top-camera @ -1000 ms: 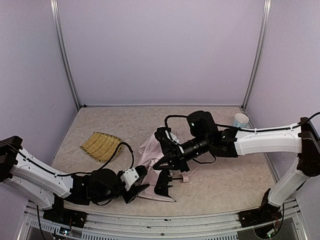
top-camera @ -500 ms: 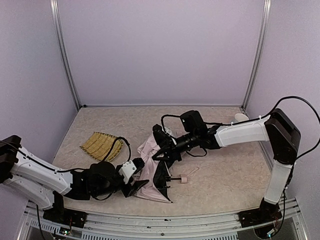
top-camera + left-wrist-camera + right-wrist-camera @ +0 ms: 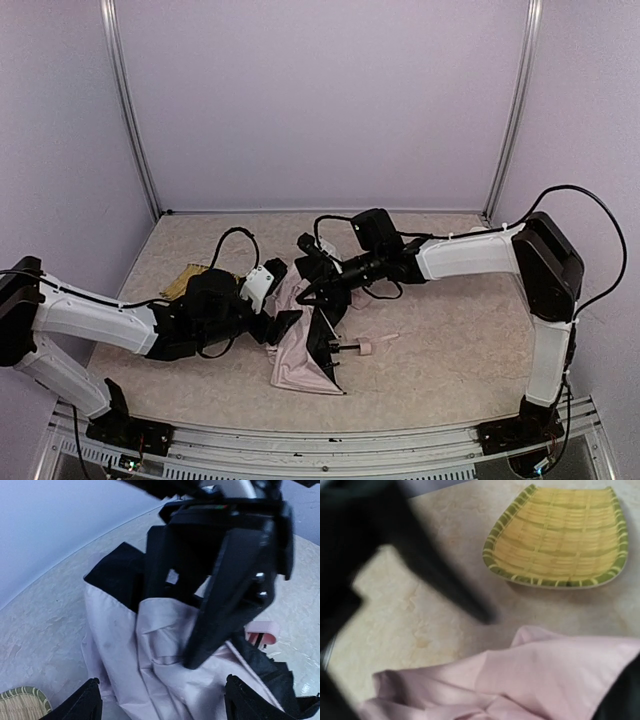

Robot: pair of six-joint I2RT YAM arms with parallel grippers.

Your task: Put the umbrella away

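Centrally on the table point(image 3: 450, 360), the umbrella point(image 3: 300, 358) was found lying collapsed, its pale pink fabric crumpled and flattened, with black ribs exposed along its right edge and the small handle point(image 3: 365, 347) pointed to the right. The left arm point(image 3: 100, 325) was reached in from the left, and the left jaws were held wide apart just over the left side of the fabric, with nothing gripped between them. The right arm point(image 3: 470, 255) was stretched across from the right, and the right jaws were set at the umbrella's far end, parted, with fabric seen between their blurred fingers; no firm hold could be made out. A yellow woven tray point(image 3: 560, 540) was lying flat on the table near the fabric, partly hidden behind the left arm.
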